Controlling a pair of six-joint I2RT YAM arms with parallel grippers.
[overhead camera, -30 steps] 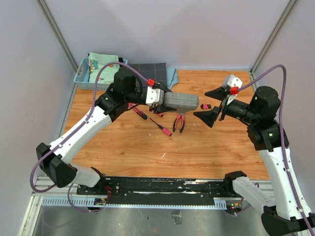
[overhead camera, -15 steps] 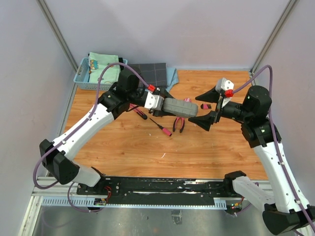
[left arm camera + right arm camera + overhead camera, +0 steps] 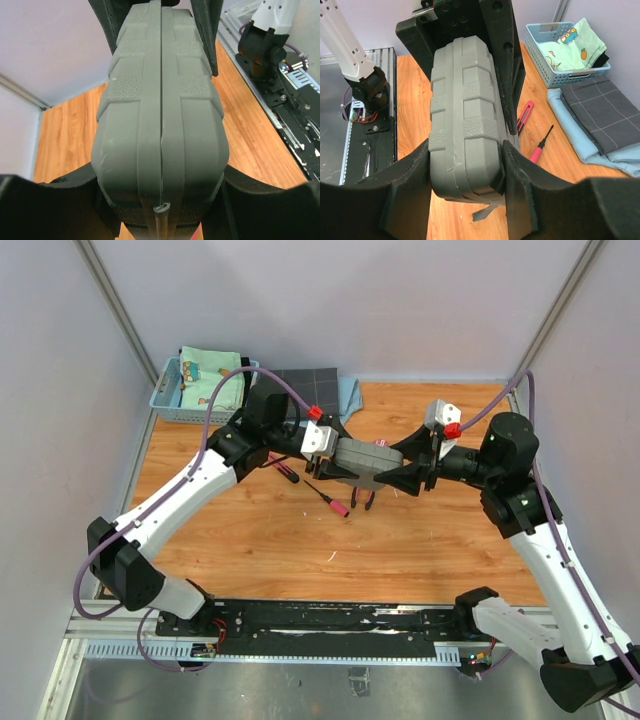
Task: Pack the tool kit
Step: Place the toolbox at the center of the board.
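Tool kit case [image 3: 362, 460]: grey, ribbed, both halves shut along the seam; held off the table [image 3: 420, 540] at mid-frame in the top view, long axis running left to right, slightly tilted.

Table: wood surface, fills the middle of the top view.

Left gripper [image 3: 340, 453]: reaches in from the left; its fingers are clamped on the case's left end, one pad pressed to each broad face.

Right gripper [image 3: 398, 472]: reaches in from the right; the wrist view shows its fingers pressed against both faces of the case's right end, gripping it.

Basket [image 3: 170, 400]: light blue, upper left corner of the table; a patterned cloth [image 3: 205, 370] lies in it.

Dark checked cloth [image 3: 310, 385]: folded, just right of the basket, resting on a light blue cloth [image 3: 350, 395].

Loose tools on the table under and beside the lifted case: pliers [image 3: 366, 499] partly hidden below it; a screwdriver [image 3: 328, 496] with pink handle just left of the pliers; a pink knife [image 3: 282, 468] further left, under the left arm, seen beside the case in the right wrist view.
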